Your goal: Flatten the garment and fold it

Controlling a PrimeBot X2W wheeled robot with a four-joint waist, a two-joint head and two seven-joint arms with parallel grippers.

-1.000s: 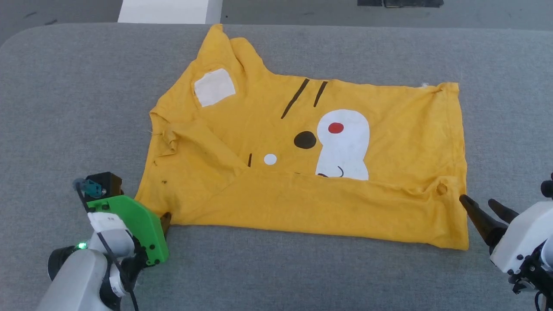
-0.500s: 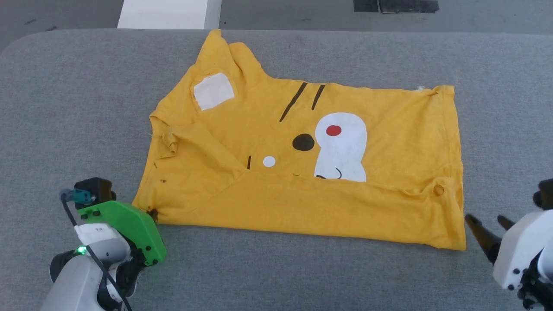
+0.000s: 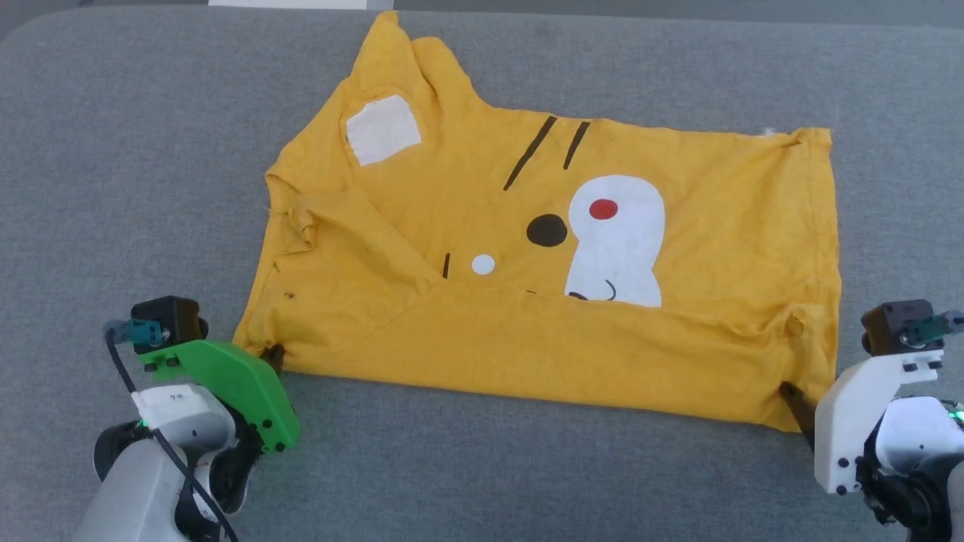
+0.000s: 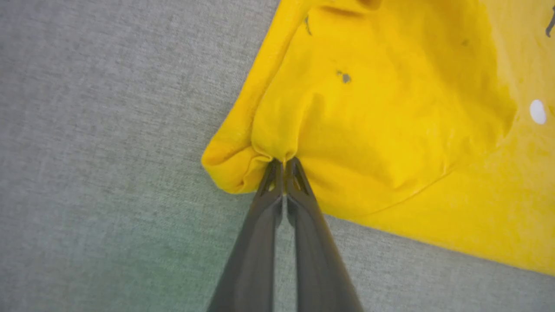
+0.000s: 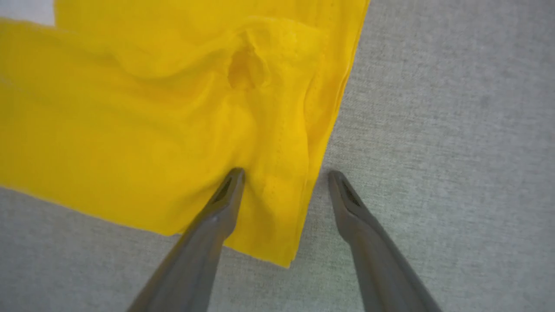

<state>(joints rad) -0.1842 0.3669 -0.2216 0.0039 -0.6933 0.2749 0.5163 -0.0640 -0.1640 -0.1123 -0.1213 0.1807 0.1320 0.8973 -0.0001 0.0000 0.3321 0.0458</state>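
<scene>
The garment (image 3: 550, 256), a mustard-yellow T-shirt with white patches, a red dot and black marks, lies on the grey table with its near edge folded up over the print. My left gripper (image 3: 273, 355) is shut on the garment's near left corner (image 4: 269, 147), bunching the cloth at its tips (image 4: 284, 164). My right gripper (image 5: 286, 175) stands open at the near right corner (image 5: 277, 208). One finger (image 5: 225, 190) rests on the cloth and the other finger (image 5: 342, 190) on the bare table beside the hem. In the head view its dark tip (image 3: 794, 397) touches that corner.
The grey felt table (image 3: 120, 165) spreads wide around the shirt on every side but the far one. Its far edge runs just behind the upper sleeve (image 3: 392, 53). A small hole (image 3: 793, 325) shows in the folded part near the right corner.
My left gripper has shut on the near left corner. The right gripper moved in and down to straddle the near right corner. The head camera tilted, shifting the whole picture.
</scene>
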